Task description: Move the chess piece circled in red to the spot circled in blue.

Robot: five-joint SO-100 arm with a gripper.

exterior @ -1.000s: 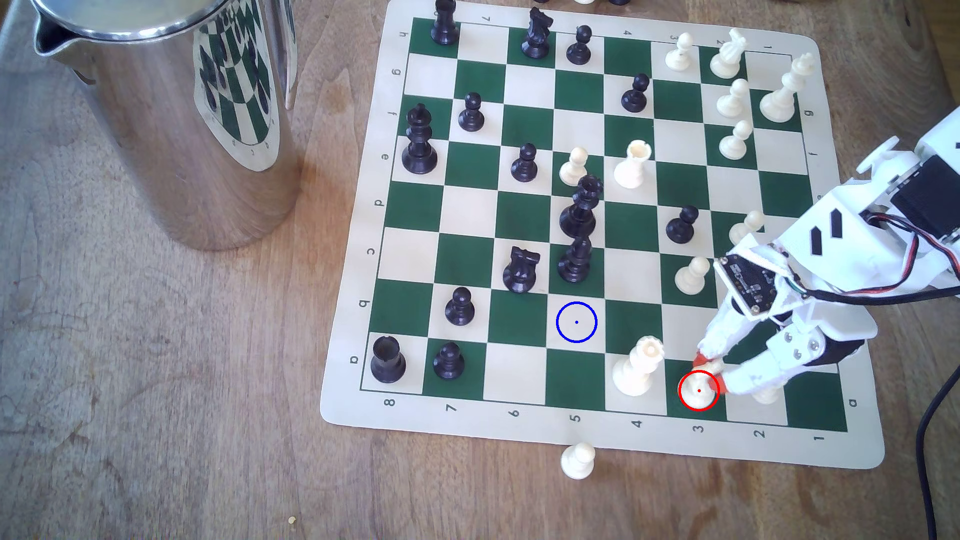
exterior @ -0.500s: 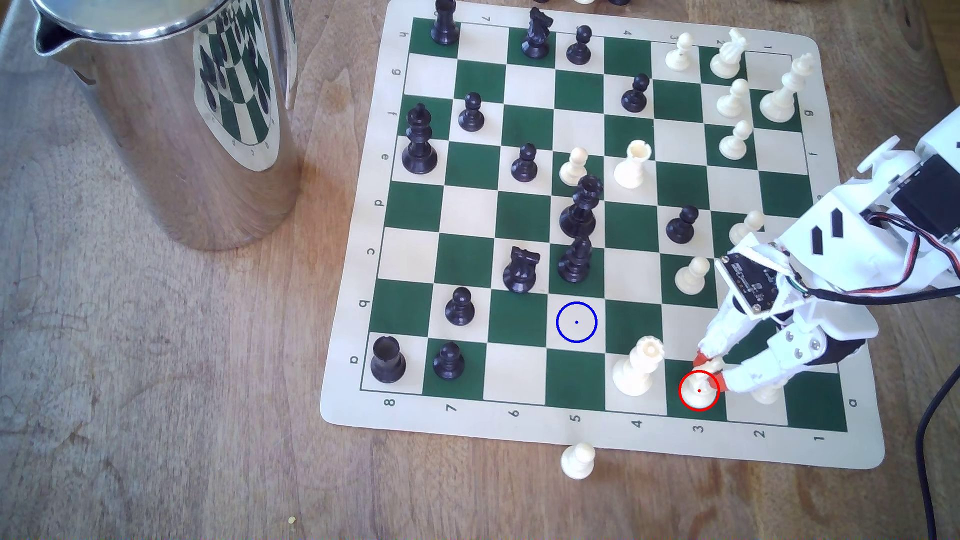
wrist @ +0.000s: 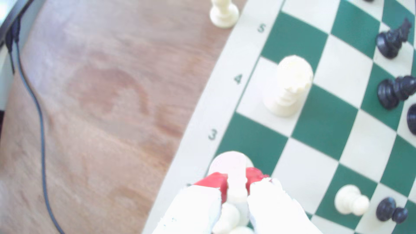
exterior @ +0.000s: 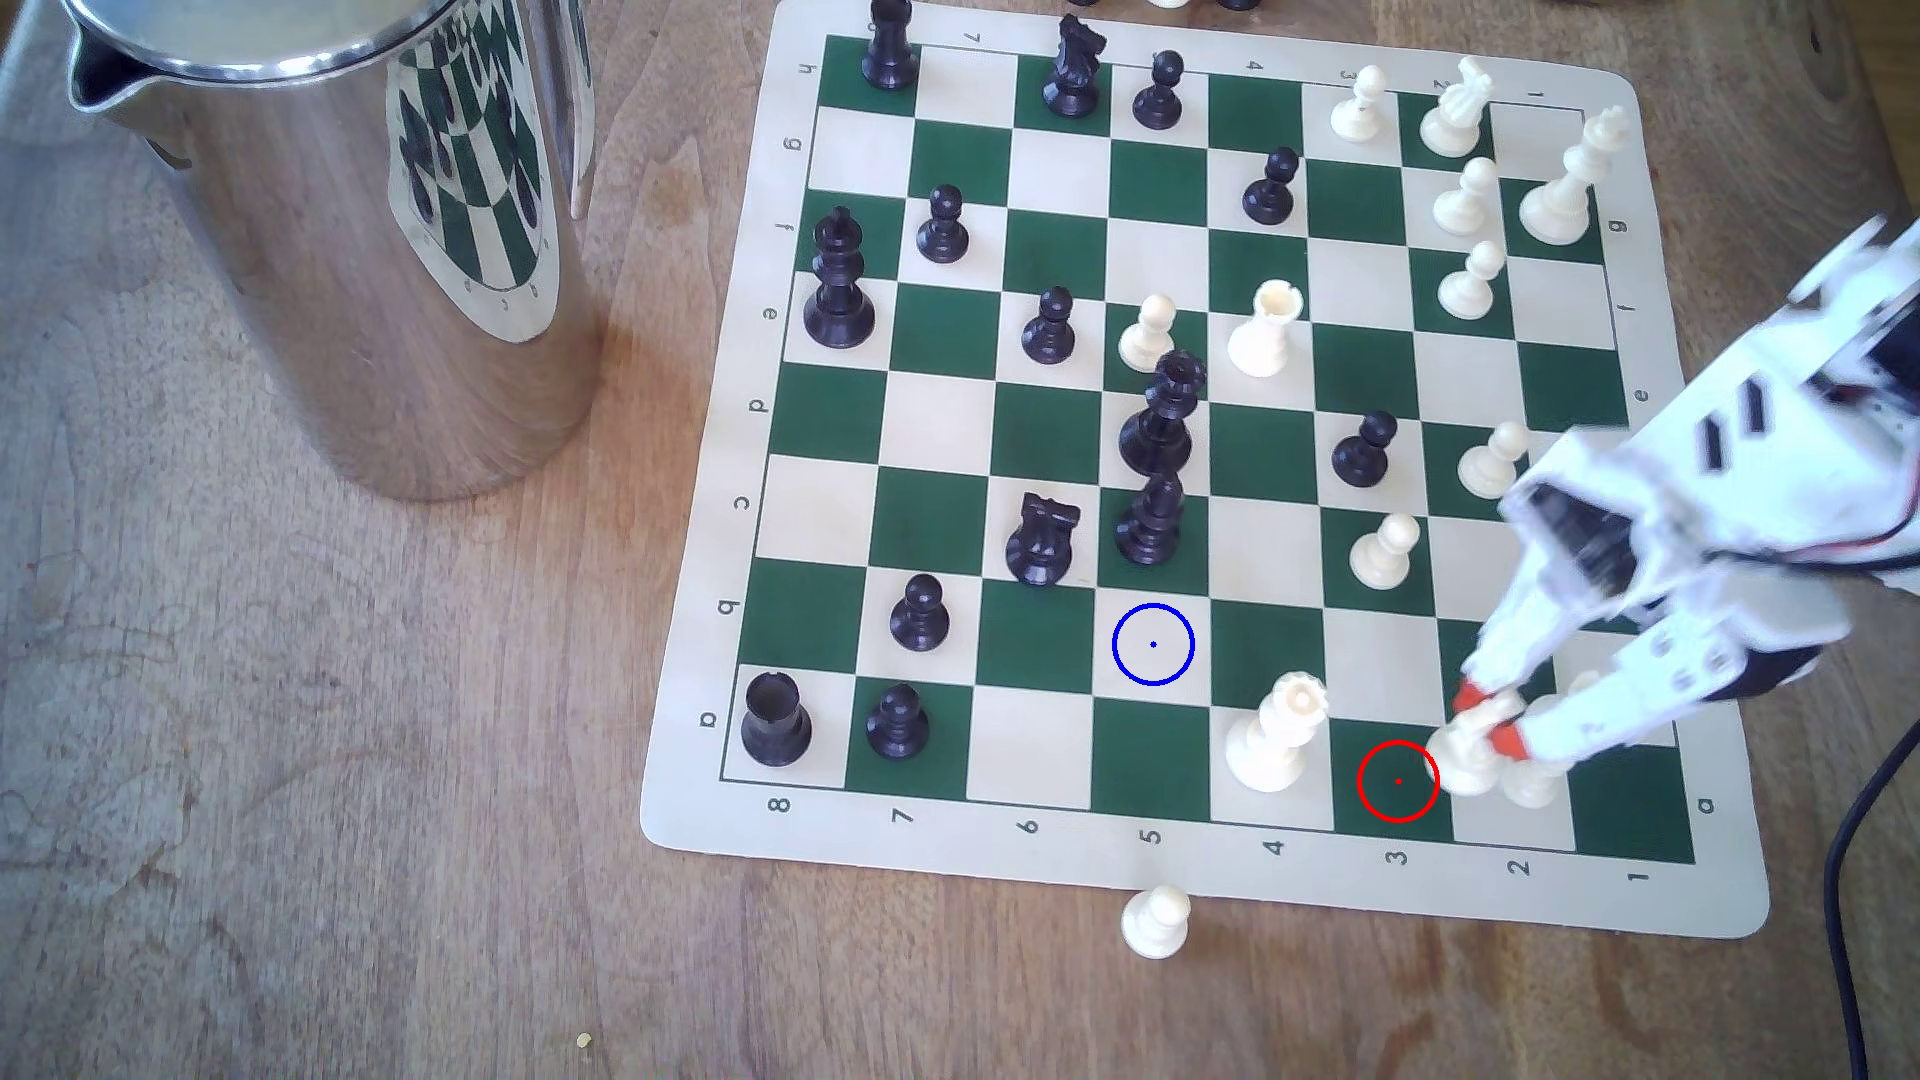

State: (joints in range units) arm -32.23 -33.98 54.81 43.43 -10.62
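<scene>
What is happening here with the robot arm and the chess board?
The arm's tool is shut on the cream knight, its red-tipped fingers pinching the piece from both sides. The knight is off the red-ringed green square and sits just to the exterior view's right of it, near another cream piece. The blue-ringed cream square, two files away toward the exterior view's left, is free. A cream queen stands between the two rings.

Chess piece (exterior: 1470, 753) (between fingers (exterior: 1471, 694)) right of spot (exterior: 1153, 645), exterior view.
</scene>
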